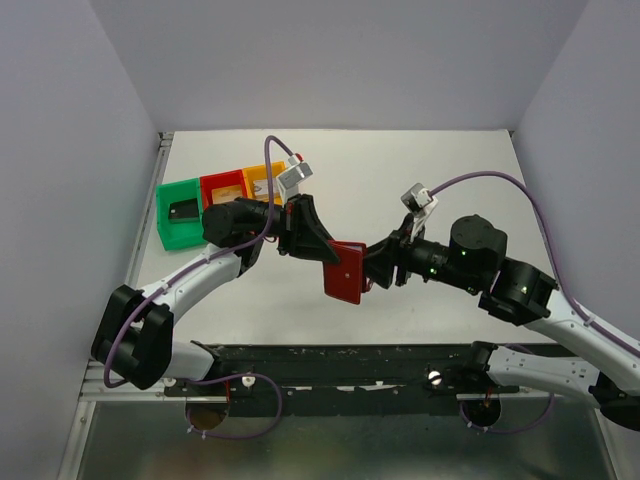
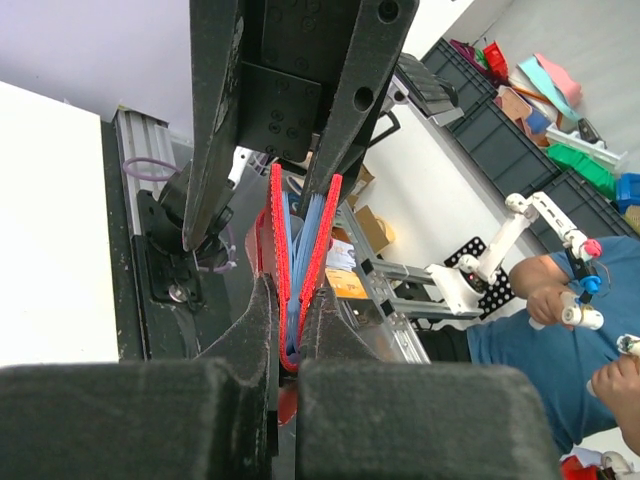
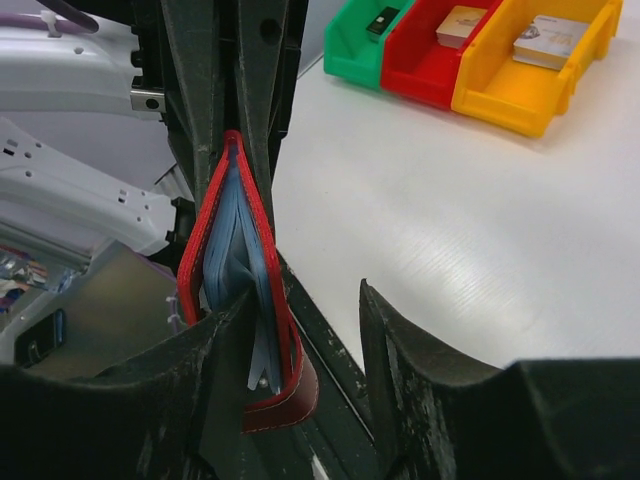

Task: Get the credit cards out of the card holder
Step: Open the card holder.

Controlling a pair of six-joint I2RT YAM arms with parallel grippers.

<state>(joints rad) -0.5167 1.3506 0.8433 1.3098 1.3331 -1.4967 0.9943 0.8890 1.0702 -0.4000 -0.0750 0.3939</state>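
Note:
The card holder, dark red with blue lining, hangs in mid-air over the table's near middle. My left gripper is shut on its upper edge; in the left wrist view its fingers pinch the red-edged card holder. My right gripper meets it from the right and stands open. In the right wrist view one finger presses against the blue lining of the card holder, and the other finger stands well clear. No cards show inside it. Small box-like things lie in the bins: black, tan, pale.
Green bin, red bin and orange bin stand in a row at the table's back left. Grey walls close off the left, the back and the right. A black rail runs along the near edge.

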